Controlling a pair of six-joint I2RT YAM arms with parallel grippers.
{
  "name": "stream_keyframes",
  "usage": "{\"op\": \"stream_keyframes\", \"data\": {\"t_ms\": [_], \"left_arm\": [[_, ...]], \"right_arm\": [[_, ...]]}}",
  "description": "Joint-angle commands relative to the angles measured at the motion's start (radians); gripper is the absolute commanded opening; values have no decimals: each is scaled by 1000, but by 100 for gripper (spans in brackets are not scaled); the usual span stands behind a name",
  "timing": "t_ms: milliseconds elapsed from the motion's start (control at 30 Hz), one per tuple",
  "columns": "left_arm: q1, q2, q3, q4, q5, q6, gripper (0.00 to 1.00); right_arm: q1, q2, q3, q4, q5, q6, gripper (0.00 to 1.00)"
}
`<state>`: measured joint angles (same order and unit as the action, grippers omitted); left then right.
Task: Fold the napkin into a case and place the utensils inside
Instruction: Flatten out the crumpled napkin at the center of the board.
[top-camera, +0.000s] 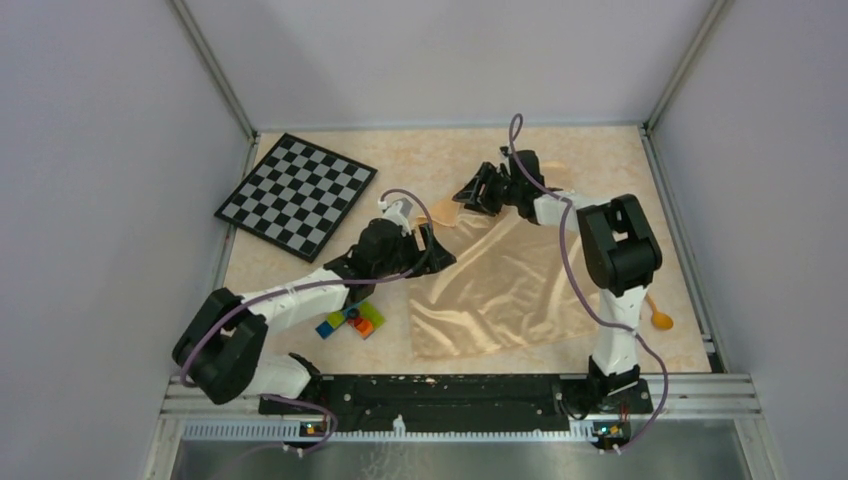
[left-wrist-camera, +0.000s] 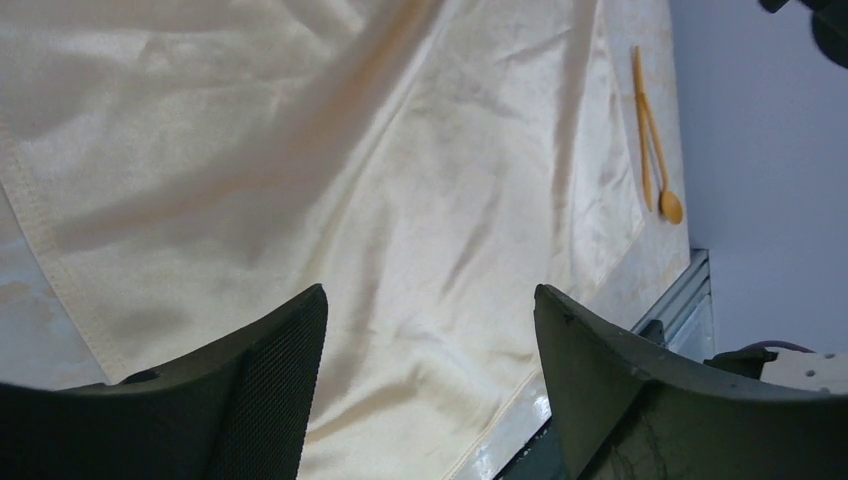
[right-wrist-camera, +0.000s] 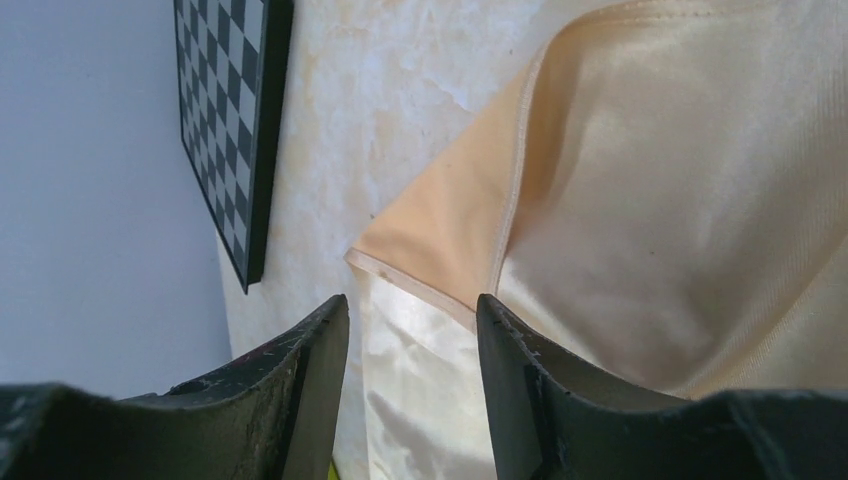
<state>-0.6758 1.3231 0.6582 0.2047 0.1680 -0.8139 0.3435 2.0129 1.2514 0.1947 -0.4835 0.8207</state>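
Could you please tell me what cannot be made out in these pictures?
- Top view: the right arm hides most of the utensils; only a spoon bowl shows.
- Left wrist view: the second utensil is too small to identify.
- Top view: the left arm covers part of the toy bricks.
- Right wrist view: whether the right gripper touches the napkin is unclear.

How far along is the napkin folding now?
Early. Done: only one corner of the napkin is turned over. In hand: left gripper and right gripper hover open above the cloth. Left: forming the case, then loading the utensils, lying beside the napkin.
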Motion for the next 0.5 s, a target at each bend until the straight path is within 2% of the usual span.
{"op": "stream_keyframes", "data": {"t_ms": [0,167,467], "left_arm": [[-1,95,35,54,23,-2,80],[-1,158,6,98,12,-11,79],[-1,261,-13,96,-26,-10,77]], "right_arm": [[-1,35,21,103,-40,66,50],[4,68,21,130,-19,52,54],[29,143,56,150,-20,80,53]]}}
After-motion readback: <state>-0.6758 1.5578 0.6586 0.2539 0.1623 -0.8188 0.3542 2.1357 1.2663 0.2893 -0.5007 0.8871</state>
